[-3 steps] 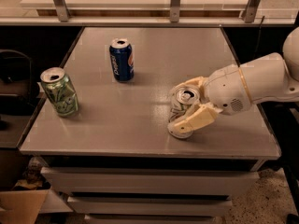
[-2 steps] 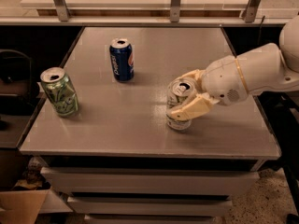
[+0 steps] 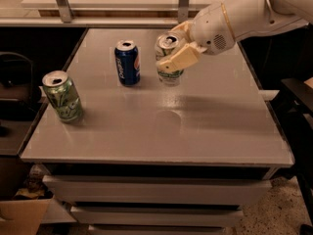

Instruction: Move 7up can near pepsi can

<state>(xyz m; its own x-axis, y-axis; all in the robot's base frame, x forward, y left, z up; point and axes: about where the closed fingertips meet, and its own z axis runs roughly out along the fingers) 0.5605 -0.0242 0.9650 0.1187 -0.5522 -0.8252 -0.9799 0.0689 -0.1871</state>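
Camera view, outstretched tool [image 3: 169, 57] clasping 7up can [image 3: 169, 77] beside pepsi can [image 3: 127, 62]

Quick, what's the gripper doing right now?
Gripper: closed, holding the 7up can, just right of the pepsi can.

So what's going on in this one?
The robot's gripper, jaws closed on the 7up can, holds it beside the pepsi can, close but apart, toward the back of the table. Whether the can rests on the surface is unclear. A pale green can stands near the left edge.
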